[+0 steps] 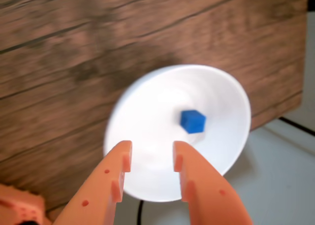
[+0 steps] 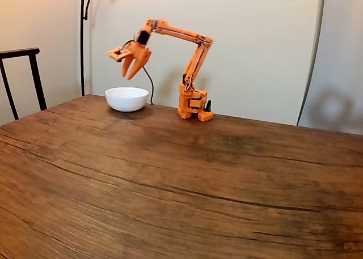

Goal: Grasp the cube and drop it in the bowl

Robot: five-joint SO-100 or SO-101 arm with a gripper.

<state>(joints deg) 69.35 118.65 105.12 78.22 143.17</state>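
Note:
The small bright-blue cube [image 1: 192, 121] lies inside the glossy white bowl [image 1: 147, 116], near its middle. My orange gripper [image 1: 151, 156] hangs above the bowl, open, with nothing between its fingers. In the fixed view the bowl [image 2: 126, 98] stands on the far left part of the wooden table, and the gripper [image 2: 129, 75] hovers a short way above it, pointing down. The cube is hidden by the bowl's wall in that view.
The arm's orange base [image 2: 193, 105] stands to the right of the bowl in the fixed view. A dark chair [image 2: 22, 77] is at the table's left edge. A black cable [image 2: 148, 83] runs behind the bowl. The table's edge [image 1: 275, 117] lies close beyond the bowl.

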